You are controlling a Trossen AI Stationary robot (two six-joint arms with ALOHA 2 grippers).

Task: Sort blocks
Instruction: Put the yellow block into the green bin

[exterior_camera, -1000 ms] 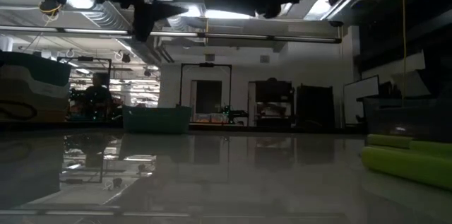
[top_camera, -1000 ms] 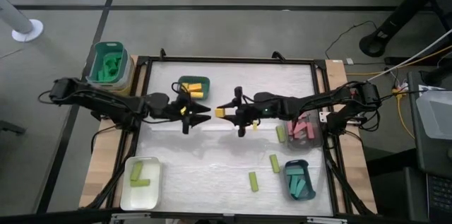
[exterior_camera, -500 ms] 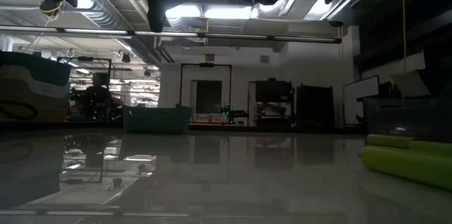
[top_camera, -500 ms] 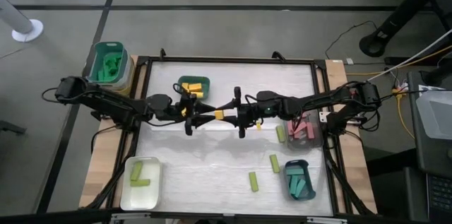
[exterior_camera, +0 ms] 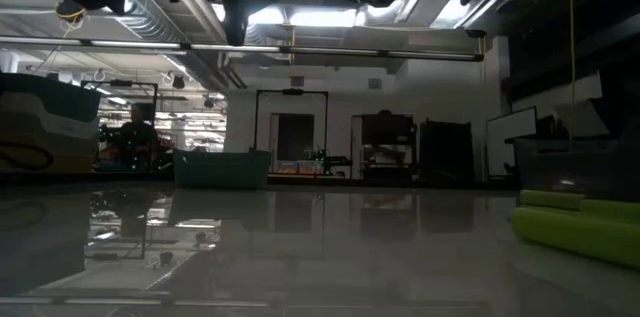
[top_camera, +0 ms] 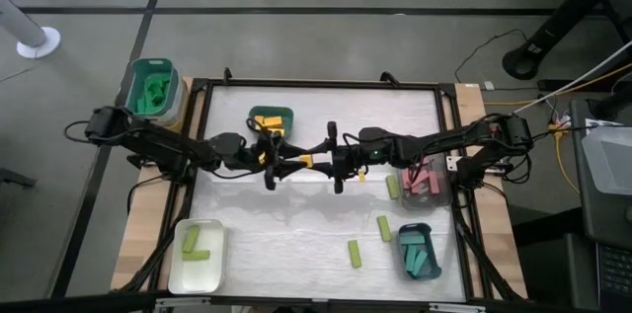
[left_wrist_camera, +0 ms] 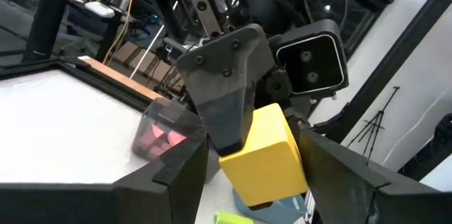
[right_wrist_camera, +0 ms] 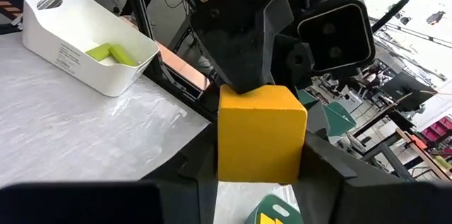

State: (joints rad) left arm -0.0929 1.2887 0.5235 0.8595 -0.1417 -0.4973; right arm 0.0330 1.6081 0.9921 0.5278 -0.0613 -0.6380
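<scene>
A yellow block hangs high over the middle of the table, with my right gripper shut on it. My left gripper comes level from the table's left and is open. In the left wrist view its two fingers stand on either side of the yellow block. Whether they touch it cannot be told. Three loose lime blocks lie flat on the table at the near right. My right gripper pinches the yellow block by two opposite sides between its two fingers. The fingers point level, coming from the table's right. The block is lifted well clear of the table and stands out past the fingertips toward my left gripper.
A teal tray with yellow blocks stands at the far middle. A white tray with lime blocks is at the near left. A grey tray of pink blocks and a teal tray of teal blocks are at the right. A green tub stands off the far left corner.
My left gripper has moved level toward the table's right, up to the yellow block. Its open fingers now stand around the block. My right gripper has kept the block in place.
</scene>
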